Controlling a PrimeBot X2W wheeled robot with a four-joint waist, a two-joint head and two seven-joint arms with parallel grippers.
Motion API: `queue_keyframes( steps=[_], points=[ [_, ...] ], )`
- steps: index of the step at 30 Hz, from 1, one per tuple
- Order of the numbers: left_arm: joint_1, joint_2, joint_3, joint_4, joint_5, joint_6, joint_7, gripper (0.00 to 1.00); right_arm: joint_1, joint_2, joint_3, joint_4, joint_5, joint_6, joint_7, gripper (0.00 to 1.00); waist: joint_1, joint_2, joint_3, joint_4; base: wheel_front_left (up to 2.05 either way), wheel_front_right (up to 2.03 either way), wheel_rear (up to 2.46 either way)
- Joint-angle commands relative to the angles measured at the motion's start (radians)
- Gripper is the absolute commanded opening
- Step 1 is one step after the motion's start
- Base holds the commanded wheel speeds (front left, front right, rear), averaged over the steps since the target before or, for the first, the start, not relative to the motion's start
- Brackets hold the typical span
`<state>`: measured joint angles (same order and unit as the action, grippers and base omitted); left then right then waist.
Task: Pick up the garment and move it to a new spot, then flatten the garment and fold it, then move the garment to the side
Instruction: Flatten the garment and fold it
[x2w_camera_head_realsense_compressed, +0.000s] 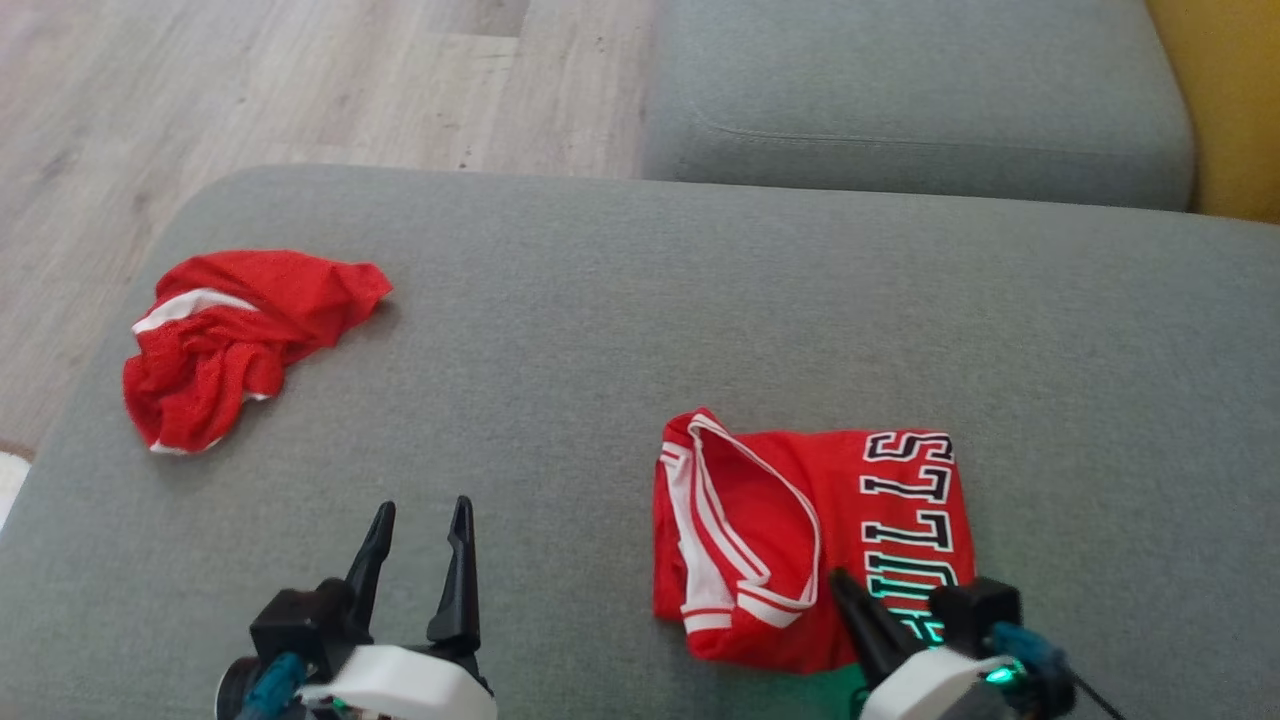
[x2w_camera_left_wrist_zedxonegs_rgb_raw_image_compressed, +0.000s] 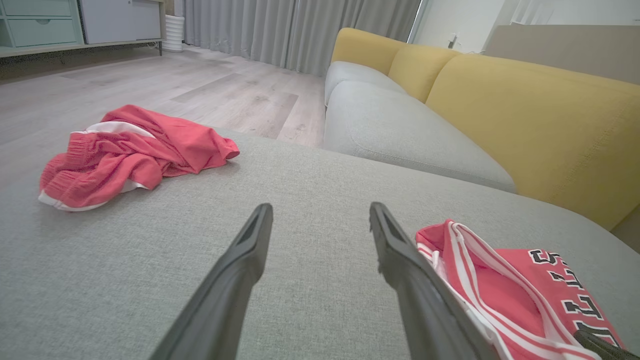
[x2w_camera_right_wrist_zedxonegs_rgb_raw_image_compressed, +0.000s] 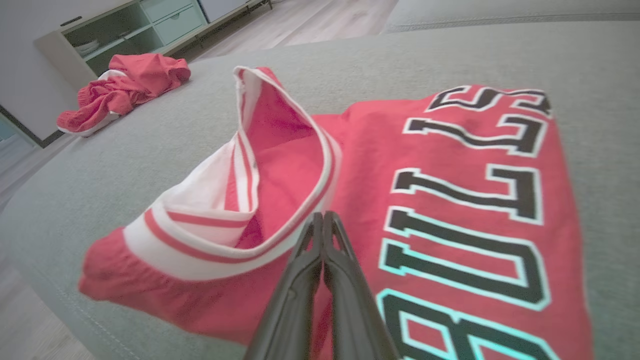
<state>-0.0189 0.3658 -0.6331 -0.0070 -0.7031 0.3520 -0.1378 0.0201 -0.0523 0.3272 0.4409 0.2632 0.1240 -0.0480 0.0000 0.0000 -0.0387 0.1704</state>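
A: Where is the jersey?
B: The folded red BULLS jersey lies flat on the gray seat cushion, directly under the right gripper. That gripper's two fingers are pressed together, with their tips at the striped white trim beside the lettering. I cannot tell whether any cloth is caught between them.
A: And the other hand?
B: The left gripper is spread wide over bare cushion. The jersey lies off to its right, apart from it.
A: What differs between views?
B: The head view gives the jersey's whole outline. The right wrist view shows the closed tips and a loop of trim standing up to their left. The left wrist view adds the sofa's yellow backrest and gray curtains.
A: Any containers?
B: A pale green cabinet stands far beyond the right gripper's tips, to the left. Something pale sits in one open compartment, too small to identify.
A: Counts?
B: Two red garments: the jersey and a crumpled red garment with white trim, well ahead and left of the left gripper. Two grippers. Two gray cushions, the second seat cushion farther off.
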Motion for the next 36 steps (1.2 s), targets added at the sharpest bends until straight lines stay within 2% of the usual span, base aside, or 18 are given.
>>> queue_keyframes(
  steps=[1, 6, 17, 22, 27, 28, 29, 30, 32, 33, 36],
  points=[
    [-0.059, 0.017, 0.045, -0.036, 0.006, 0.003, -0.01, 1.0, -0.048, 0.002, 0.028, -0.035, 0.005, 0.007, 0.0, 0.0, 0.0, 0.0, 0.002, 0.008, 0.0, 0.0, 0.0],
    [-0.064, 0.023, 0.049, -0.041, 0.006, 0.007, -0.008, 1.0, -0.091, 0.002, 0.131, 0.022, 0.042, 0.007, 0.013, 0.0, 0.0, 0.0, 0.009, 0.032, 0.0, 0.0, 0.0],
    [-0.072, 0.021, 0.053, -0.037, 0.001, 0.009, -0.015, 1.0, -0.223, 0.002, 0.427, 0.178, 0.147, 0.007, 0.025, 0.0, 0.0, 0.0, 0.023, 0.072, 0.0, 0.0, 0.0],
    [-0.065, 0.023, 0.059, -0.032, -0.005, 0.013, -0.021, 1.0, -0.26, 0.002, 0.479, 0.214, 0.165, 0.007, 0.0, 0.0, 0.0, 0.0, 0.019, 0.066, 0.0, 0.0, 0.0],
    [-0.061, 0.026, 0.063, -0.029, -0.008, 0.013, -0.027, 1.0, -0.306, 0.002, 0.441, 0.201, 0.18, 0.007, -0.093, 0.0, 0.0, 0.0, 0.006, 0.038, 0.0, 0.0, 0.0],
    [-0.062, 0.027, 0.061, -0.029, -0.006, 0.012, -0.027, 1.0, -0.315, 0.002, 0.423, 0.196, 0.18, 0.007, -0.113, 0.07, 0.0, 0.0, 0.002, 0.032, 0.0, 0.0, 0.0],
    [-0.063, 0.027, 0.059, -0.028, -0.005, 0.01, -0.027, 1.0, -0.322, 0.002, 0.403, 0.192, 0.178, 0.007, -0.131, 0.29, 0.0, 0.0, -0.002, 0.025, 0.0, 0.0, 0.0],
    [-0.065, 0.027, 0.057, -0.028, -0.004, 0.008, -0.028, 1.0, -0.328, 0.002, 0.379, 0.187, 0.175, 0.007, -0.146, 0.44, 0.0, 0.0, -0.006, 0.018, 0.0, 0.0, 0.0],
    [-0.07, 0.024, 0.054, -0.025, -0.003, 0.004, -0.031, 1.0, -0.336, 0.002, 0.322, 0.178, 0.159, 0.007, -0.169, 0.95, 0.0, 0.0, -0.015, 0.005, 0.0, 0.0, 0.0],
    [-0.071, 0.021, 0.053, -0.023, -0.004, 0.002, -0.034, 1.0, -0.337, 0.002, 0.288, 0.172, 0.147, 0.007, -0.178, 1.0, 0.0, 0.0, -0.019, -0.002, 0.0, 0.0, 0.0],
    [-0.071, 0.011, 0.054, -0.013, -0.008, -0.005, -0.049, 1.0, -0.326, 0.002, 0.166, 0.155, 0.09, 0.007, -0.195, 1.0, 0.0, 0.0, -0.034, -0.024, 0.0, 0.0, 0.0]
  ],
)
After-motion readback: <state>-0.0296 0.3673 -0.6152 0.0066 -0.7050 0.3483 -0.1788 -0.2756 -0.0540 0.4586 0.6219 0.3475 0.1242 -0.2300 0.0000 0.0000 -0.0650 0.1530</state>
